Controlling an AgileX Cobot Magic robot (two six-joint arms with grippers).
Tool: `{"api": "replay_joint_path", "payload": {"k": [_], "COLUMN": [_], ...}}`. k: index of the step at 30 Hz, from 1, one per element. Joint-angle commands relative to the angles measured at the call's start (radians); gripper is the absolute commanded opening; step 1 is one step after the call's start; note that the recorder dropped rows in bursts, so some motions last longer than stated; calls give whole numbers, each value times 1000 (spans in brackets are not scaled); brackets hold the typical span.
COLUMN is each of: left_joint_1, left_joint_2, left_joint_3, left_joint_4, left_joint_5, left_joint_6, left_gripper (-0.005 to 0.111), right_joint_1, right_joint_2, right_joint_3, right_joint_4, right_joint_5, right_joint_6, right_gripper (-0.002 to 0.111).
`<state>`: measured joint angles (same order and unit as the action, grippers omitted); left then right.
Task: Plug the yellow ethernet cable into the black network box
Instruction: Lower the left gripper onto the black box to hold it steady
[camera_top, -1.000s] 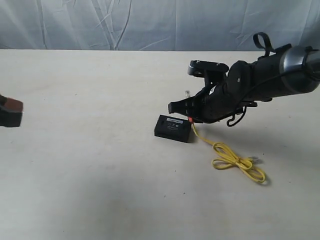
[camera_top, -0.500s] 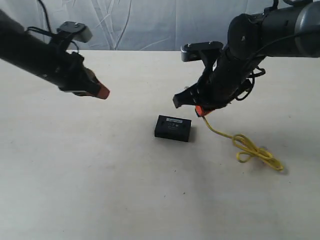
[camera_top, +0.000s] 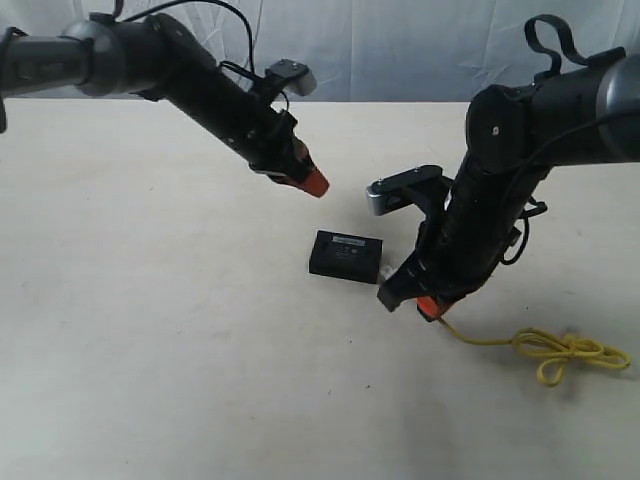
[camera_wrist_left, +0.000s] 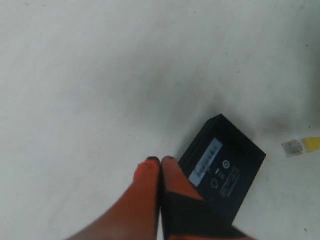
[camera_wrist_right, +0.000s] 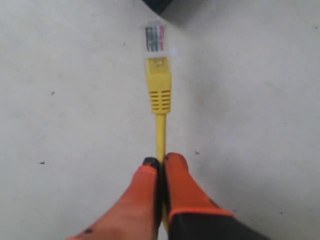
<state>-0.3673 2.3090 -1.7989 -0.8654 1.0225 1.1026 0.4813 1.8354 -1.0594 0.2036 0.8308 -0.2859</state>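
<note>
Left gripper (camera_top: 313, 184) hangs near the black network box (camera_top: 346, 256), fingers pressed together, empty. Box lies flat on the table (camera_top: 180, 330). Right gripper (camera_top: 425, 303), judged nearer, pinches the yellow ethernet cable (camera_wrist_right: 160, 95) behind its plug (camera_wrist_right: 154, 38); the plug's long axis points at the box corner, just apart

Network box (camera_top: 345, 256) left of cable (camera_top: 560, 350), on table (camera_top: 150, 350)

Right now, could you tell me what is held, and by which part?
Right gripper: yellow ethernet cable, by the cord behind its plug. Left gripper: nothing.
</note>
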Motion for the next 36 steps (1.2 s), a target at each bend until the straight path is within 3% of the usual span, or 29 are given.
{"api": "replay_joint_path", "payload": {"k": [1,18,31,36], "left_joint_1": [-45,-43,-39,-2], "left_joint_2": [64,99,66,66], "left_joint_3": [-34,-34,-36,-38], "left_joint_4": [-13,79,85,74], "left_joint_5": [20,174,39,38], "left_joint_6": [0,-165,-210,-206], "left_gripper": [0,0,0,0], "right_joint_1": [-2,-2,-2,-2], "right_joint_2": [-11,-11,-11,-11], "right_joint_3": [12,12,122,141], "right_joint_4": [7,-14,-50,-50], "right_joint_5": [-40,-74,-289,-332], "right_joint_6": [-15,-92,-233,-243], "right_gripper": [-1,-1,-1,-1]}}
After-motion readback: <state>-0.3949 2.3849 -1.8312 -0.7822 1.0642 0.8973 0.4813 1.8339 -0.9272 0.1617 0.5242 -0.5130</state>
